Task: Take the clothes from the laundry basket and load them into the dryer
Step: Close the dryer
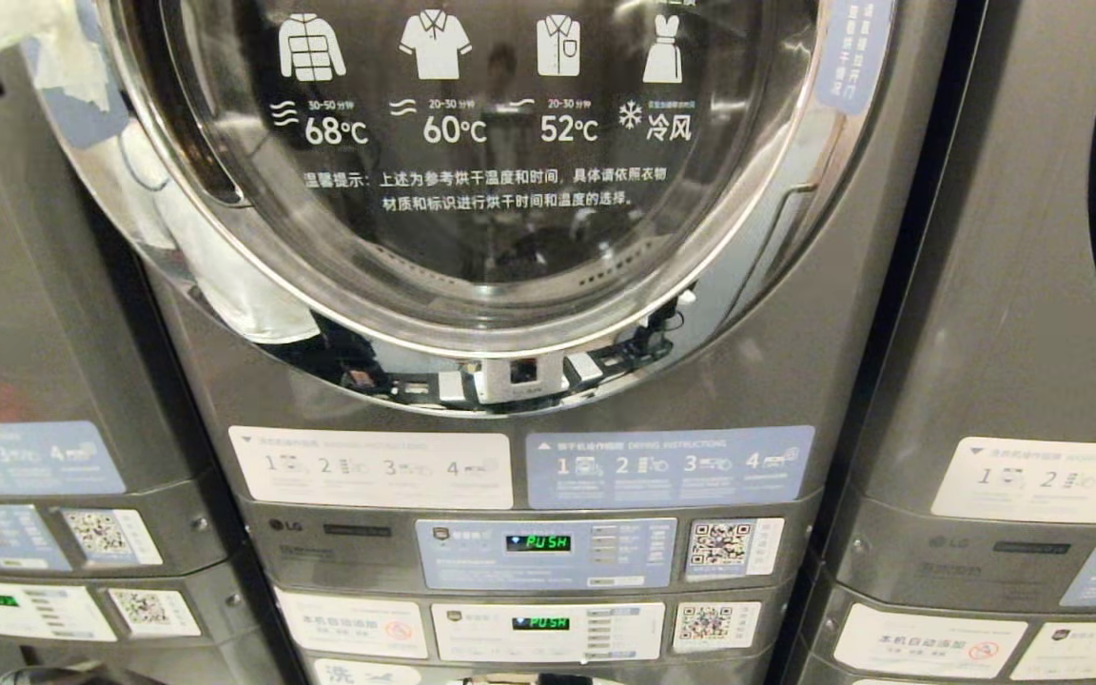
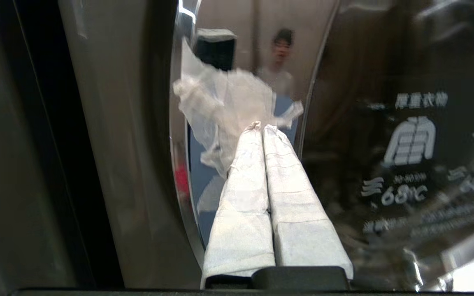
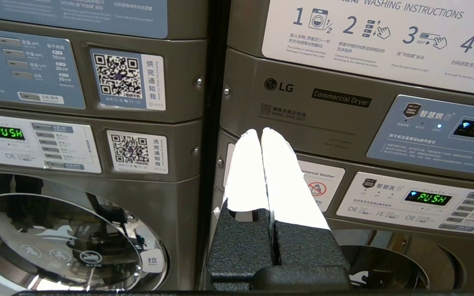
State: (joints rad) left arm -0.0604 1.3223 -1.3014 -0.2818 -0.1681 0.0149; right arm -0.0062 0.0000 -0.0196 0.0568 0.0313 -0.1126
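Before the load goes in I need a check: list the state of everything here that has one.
dryer door: closed
upper display: lit, reads PUSH
lower display: lit, reads PUSH
left gripper: fingers shut, empty, at the door's chrome rim
right gripper: fingers shut, empty, facing the neighbouring machine's panels

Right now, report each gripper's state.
Left gripper: shut, holding nothing, tips at the chrome rim of the dryer door.
Right gripper: shut, empty, pointing at the control panels.
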